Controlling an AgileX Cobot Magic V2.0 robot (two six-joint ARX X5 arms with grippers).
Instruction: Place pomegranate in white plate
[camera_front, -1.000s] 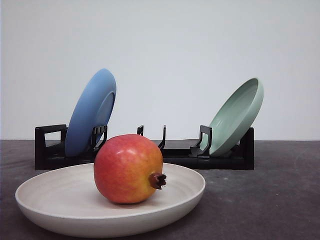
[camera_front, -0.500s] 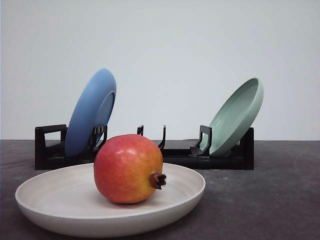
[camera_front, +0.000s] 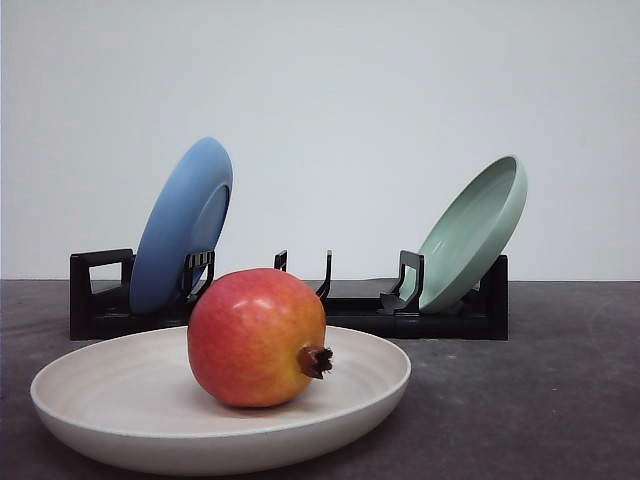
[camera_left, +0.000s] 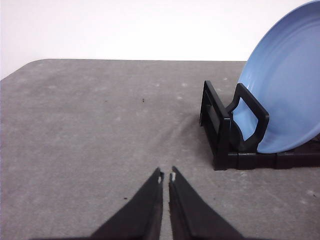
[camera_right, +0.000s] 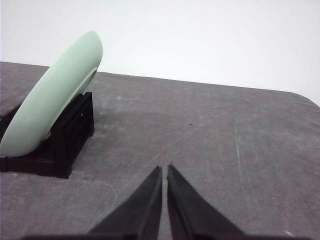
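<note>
The white plate (camera_front: 120, 400) is seen at the lower left of the front view, with the pomegranate (camera_front: 256, 337) resting inside it. The task is judged complete. The left gripper (camera_left: 166, 176) and right gripper (camera_right: 164, 169) are both pressed together, empty.

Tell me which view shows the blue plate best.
The front view: the blue plate shows whole, leaning in the left end of the black rack, behind the white plate holding the pomegranate. The left wrist view shows it closer but cropped at the picture's edge. The right wrist view shows the green plate.
</note>
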